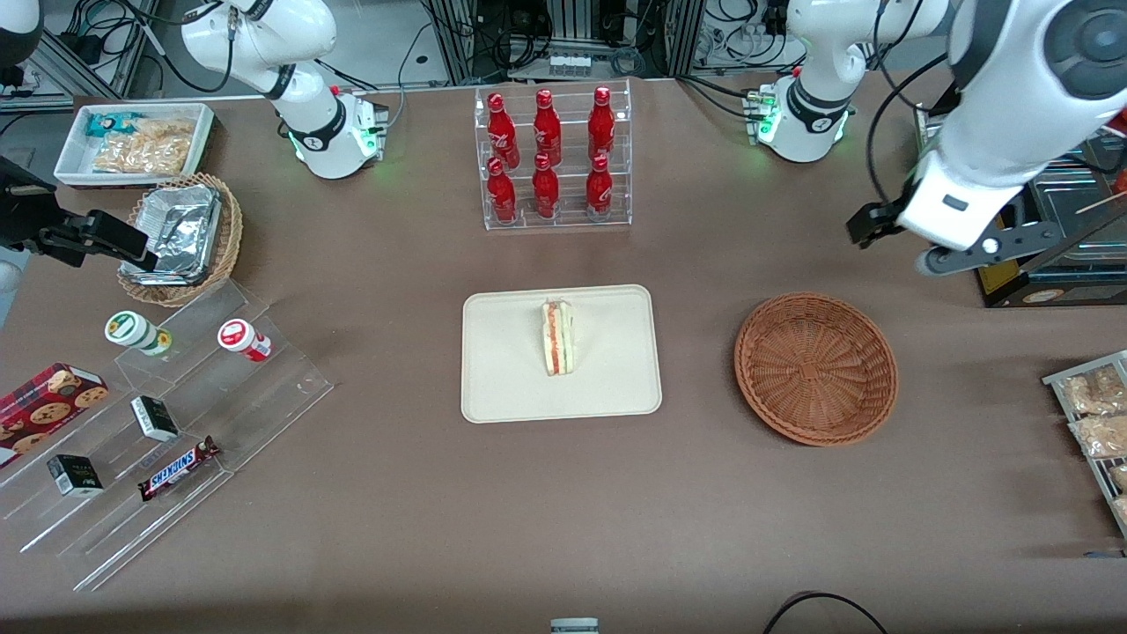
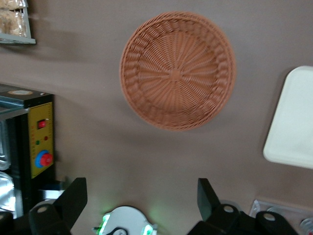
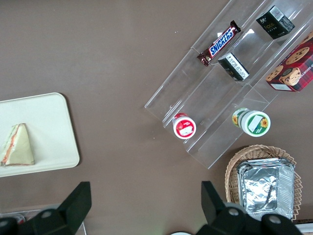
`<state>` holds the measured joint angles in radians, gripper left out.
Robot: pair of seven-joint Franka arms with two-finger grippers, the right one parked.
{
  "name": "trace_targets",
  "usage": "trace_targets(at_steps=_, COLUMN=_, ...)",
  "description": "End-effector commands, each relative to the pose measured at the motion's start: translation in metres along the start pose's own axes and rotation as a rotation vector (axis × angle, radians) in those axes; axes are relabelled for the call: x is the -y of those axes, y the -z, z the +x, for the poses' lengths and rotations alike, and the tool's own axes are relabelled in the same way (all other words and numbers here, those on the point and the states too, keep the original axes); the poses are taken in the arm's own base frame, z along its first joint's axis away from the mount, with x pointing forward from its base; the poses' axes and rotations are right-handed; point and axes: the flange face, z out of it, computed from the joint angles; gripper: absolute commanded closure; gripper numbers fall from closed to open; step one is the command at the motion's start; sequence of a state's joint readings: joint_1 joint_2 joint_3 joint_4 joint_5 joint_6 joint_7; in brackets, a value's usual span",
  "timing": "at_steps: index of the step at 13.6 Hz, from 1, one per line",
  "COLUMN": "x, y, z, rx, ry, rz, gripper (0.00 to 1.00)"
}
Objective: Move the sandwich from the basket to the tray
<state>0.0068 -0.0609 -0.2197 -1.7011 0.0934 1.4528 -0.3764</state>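
Tool fingers stand apart and hold nothing; it hangs high above the worktop, raised over the basket's edge that lies farther from the front camera. Taking the basket as reference and reading the front view left to right: the tray lies beside it toward the parked arm's end, with the sandwich resting on the tray's middle, cut edge up. The basket itself is empty. Judgement: placement is complete. Retract clear, keeping the arm high and away from the tray.
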Motion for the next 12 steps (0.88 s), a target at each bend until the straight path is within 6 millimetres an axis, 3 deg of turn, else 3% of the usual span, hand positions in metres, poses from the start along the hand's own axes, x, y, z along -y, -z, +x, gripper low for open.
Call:
trace_targets(at_steps=1, x=0.046, y=0.010, z=-0.011, rx=0.000, ry=0.005, rz=-0.021, gripper=0.01)
trace_targets(at_steps=6, x=0.081, y=0.030, z=0.003, rx=-0.030, ry=-0.054, rz=-0.079, gripper=0.00)
trace_targets(at_steps=10, x=0.087, y=0.044, z=0.017, rx=-0.093, ry=-0.071, rz=-0.092, gripper=0.00)
trace_targets(at_steps=12, x=0.091, y=0.040, z=0.030, rx=-0.086, ry=-0.069, rz=-0.102, gripper=0.00)
